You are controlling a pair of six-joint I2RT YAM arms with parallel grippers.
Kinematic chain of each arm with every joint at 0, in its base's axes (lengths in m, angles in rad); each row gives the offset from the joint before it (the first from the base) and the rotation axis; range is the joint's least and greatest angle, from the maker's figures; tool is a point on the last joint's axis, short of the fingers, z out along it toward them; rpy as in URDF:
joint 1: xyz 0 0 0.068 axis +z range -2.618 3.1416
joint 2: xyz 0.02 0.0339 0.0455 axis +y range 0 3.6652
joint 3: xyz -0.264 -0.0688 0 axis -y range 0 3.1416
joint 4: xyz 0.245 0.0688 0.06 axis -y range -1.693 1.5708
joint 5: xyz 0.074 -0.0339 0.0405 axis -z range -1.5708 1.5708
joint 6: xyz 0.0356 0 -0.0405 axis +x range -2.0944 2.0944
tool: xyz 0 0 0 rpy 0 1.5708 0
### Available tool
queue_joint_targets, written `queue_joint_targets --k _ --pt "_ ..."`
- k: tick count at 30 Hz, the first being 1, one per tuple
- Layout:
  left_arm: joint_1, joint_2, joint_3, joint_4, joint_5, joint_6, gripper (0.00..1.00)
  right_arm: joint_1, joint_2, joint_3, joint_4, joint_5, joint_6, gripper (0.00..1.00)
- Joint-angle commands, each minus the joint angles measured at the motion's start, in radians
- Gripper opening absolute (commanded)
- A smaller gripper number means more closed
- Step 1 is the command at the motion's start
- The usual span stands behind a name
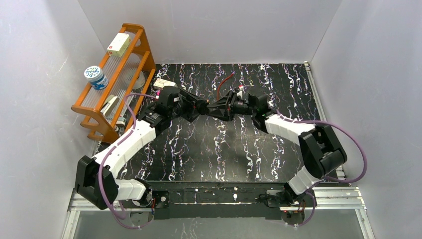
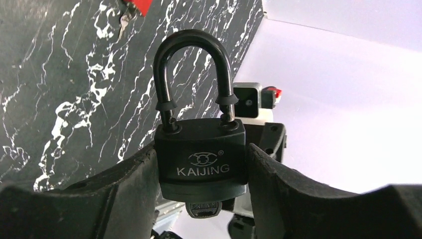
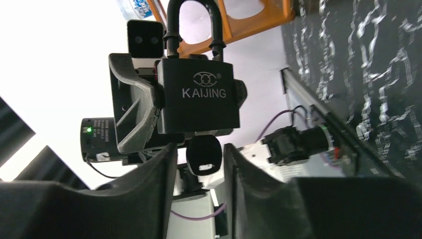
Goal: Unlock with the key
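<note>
Orange rack (image 1: 130, 59) stands far left on the surface (image 1: 199, 154), not involved. The left end effector (image 2: 201, 167) is clamped on the padlock (image 2: 201, 149), fingers on the two narrow sides of the body. The lock is held up off the surface, mid-table.

In the left wrist view the shackle (image 2: 191, 45) points to 12 o'clock and the keyhole end is at 6. The key (image 3: 204, 155) already sits in the keyhole. Its black head hangs out at 6 o'clock of the body, with the shaft in line with the lock's long axis.

In the top view the right end effector (image 3: 200, 167) sits at 3 o'clock of the lock, tip to tip with the left. Its fingers bracket the key head at 9 and 3 o'clock. So the right arm is on the key and the left only holds the lock. Judgement: the twist of the key about that 6–12 axis is done, and the right gripper is opening to let go of the key.

Hard to make out:
- **Right grip:** a sliver of gap seems to show on the 9 o'clock side of the key head, so I cannot tell whether the right fingers still touch it or are already clear of it.
- **Shackle:** the notches on both legs show above the body, which reads as unlocked, not certain.
- **Key shaft:** hidden inside the lock.
- **Top view:** lock and key are lost among black arm parts.
- **Left wrist view:** only a scrap of the key shows under the lock, near the bottom edge.
</note>
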Motion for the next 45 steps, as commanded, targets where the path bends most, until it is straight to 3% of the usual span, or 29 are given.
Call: queue_joint_targets --k 1,4,9,13,17,21,26,32,37,41,45 --pt "-0.010 -0.094 0.001 0.153 -0.089 0.161 0.06 -0.032 -0.081 0.096 -0.270 0.049 -0.302 0.57" --pt "-0.008 -0.119 0.005 0.156 -0.155 0.267 0.11 -0.071 -0.171 0.075 -0.367 0.136 -0.462 0.74" --pt "-0.005 -0.120 0.013 0.252 -0.173 0.502 0.11 -0.130 -0.274 0.138 -0.470 0.178 -0.731 0.81" --pt "-0.005 -0.093 0.039 0.368 0.029 0.775 0.14 -0.136 -0.339 0.212 -0.550 0.203 -0.900 0.83" --pt "-0.005 -0.067 0.045 0.435 0.275 1.010 0.09 -0.137 -0.340 0.309 -0.679 0.233 -0.995 0.82" --pt "-0.005 -0.053 0.024 0.528 0.499 1.169 0.07 -0.137 -0.313 0.382 -0.716 0.150 -1.053 0.82" --pt "-0.005 -0.025 0.107 0.372 0.605 1.384 0.06 -0.136 -0.274 0.486 -0.802 0.081 -1.133 0.82" --pt "-0.005 -0.049 0.068 0.406 0.618 1.460 0.05 -0.136 -0.242 0.521 -0.842 0.031 -1.152 0.80" --pt "-0.005 -0.055 0.064 0.410 0.657 1.454 0.03 -0.137 -0.176 0.592 -0.998 0.002 -1.225 0.77" --pt "-0.005 -0.063 0.049 0.411 0.659 1.451 0.02 -0.136 -0.154 0.605 -1.026 -0.003 -1.251 0.76" --pt "-0.005 -0.069 0.041 0.439 0.712 1.396 0.00 -0.137 -0.137 0.595 -1.017 -0.023 -1.275 0.64"
